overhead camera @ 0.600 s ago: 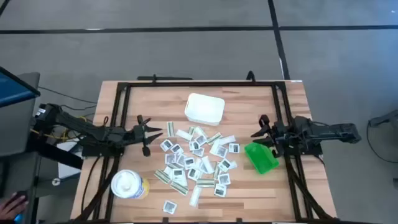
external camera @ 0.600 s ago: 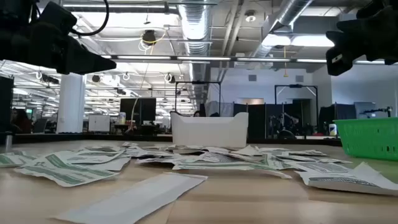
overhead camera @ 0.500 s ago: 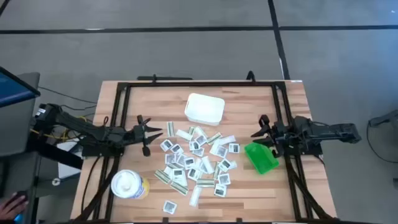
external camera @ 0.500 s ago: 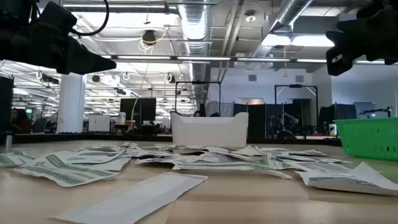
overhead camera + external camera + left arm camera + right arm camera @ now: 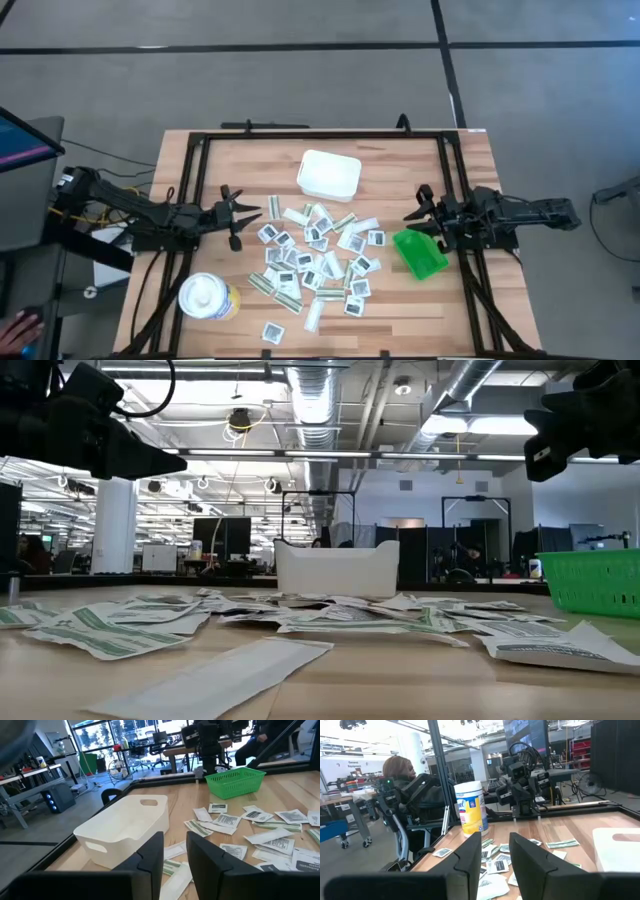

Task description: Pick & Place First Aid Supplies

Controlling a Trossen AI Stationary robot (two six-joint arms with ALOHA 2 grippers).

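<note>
Both grippers part open, empty: left gripper (image 5: 240, 215) at bench's left edge, right gripper (image 5: 418, 212) at right edge by bin (image 5: 420, 254). Best to single out an outlying packet (image 5: 272, 333), descend square, pinch flat.

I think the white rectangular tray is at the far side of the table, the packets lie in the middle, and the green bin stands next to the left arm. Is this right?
Not quite. The green plastic mesh bin stands next to the right arm, not the left; the high view shows it. The white rectangular tray is at the far side, and the small flat packets lie in the middle, as you said.
</note>
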